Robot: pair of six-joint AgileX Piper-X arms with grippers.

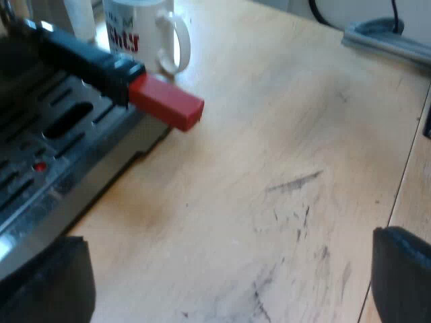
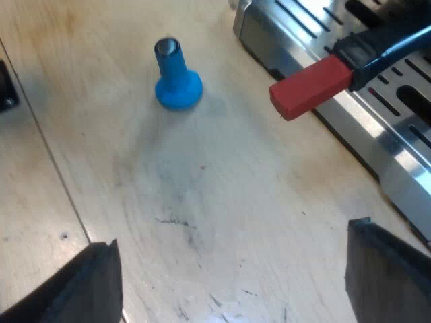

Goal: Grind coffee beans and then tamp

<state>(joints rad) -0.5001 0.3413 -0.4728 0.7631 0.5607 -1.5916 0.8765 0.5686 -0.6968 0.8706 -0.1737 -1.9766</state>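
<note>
The holder's dark handle (image 1: 84, 64) juts out from the espresso machine's front over the metal drip tray (image 1: 50, 145), and its red end (image 1: 166, 103) hangs past the tray's edge above the wooden table. My left gripper (image 1: 229, 282) is open, low over the table some way from the red end, with nothing between its fingers (image 1: 44, 279). A white mug (image 1: 143, 32) with red lettering stands beyond the handle. The red end (image 2: 311, 87) also shows by the drip tray (image 2: 367, 128). A blue tamper (image 2: 176, 75) stands upright on the table. My right gripper (image 2: 232, 286) is open over bare wood, apart from the tamper.
A grey flat object (image 1: 387, 37) lies at the far edge of the table beyond the mug. A seam (image 2: 47, 148) runs between two tabletop boards near the tamper. A small dark object (image 2: 5, 86) sits by that seam.
</note>
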